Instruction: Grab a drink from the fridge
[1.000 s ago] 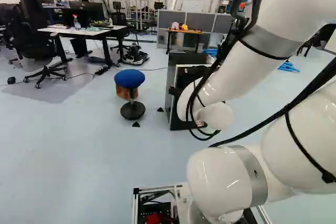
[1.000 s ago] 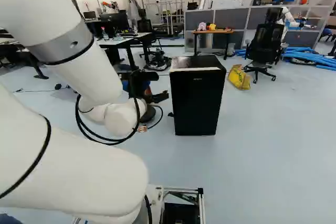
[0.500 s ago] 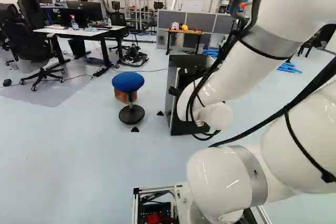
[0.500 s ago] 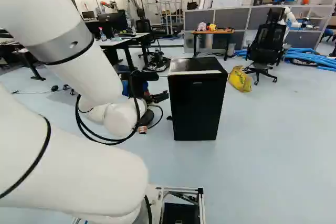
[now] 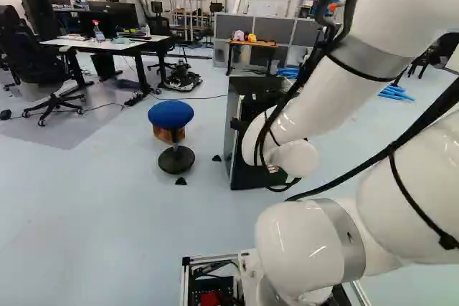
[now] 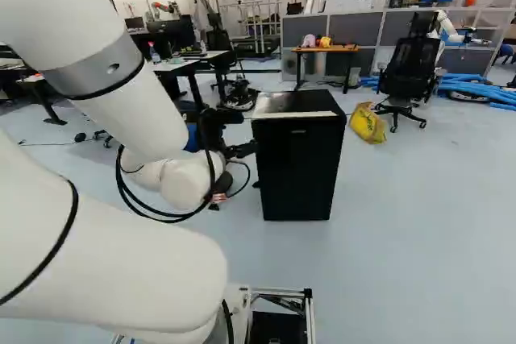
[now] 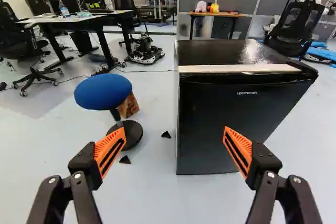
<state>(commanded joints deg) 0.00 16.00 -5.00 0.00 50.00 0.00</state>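
My gripper [image 6: 241,150] shows dark and small in the right base view, in front of the left part of the stool area and beside the fridge's left edge. The black fridge [image 6: 300,168] stands on the floor with its door shut. In the wrist view my gripper [image 7: 174,131] has its fingers wide apart with nothing between them. Ahead of it, toward the finger on the fridge's side, stands the fridge [image 7: 236,103]; whether that finger touches it I cannot tell. No drink is in sight; the fridge's inside is hidden.
A blue stool [image 5: 171,114] stands beside the fridge. Desks [image 5: 107,44] and office chairs are farther back. Behind the fridge are an orange-topped table [image 6: 326,49] and grey partitions. A yellow bag [image 6: 368,123] lies near a black chair [image 6: 407,74]. Another robot [image 6: 451,26] stands at the back.
The base has moved a little closer to the fridge, which looks larger and lower in both base views. The arm has kept its pose over the base.
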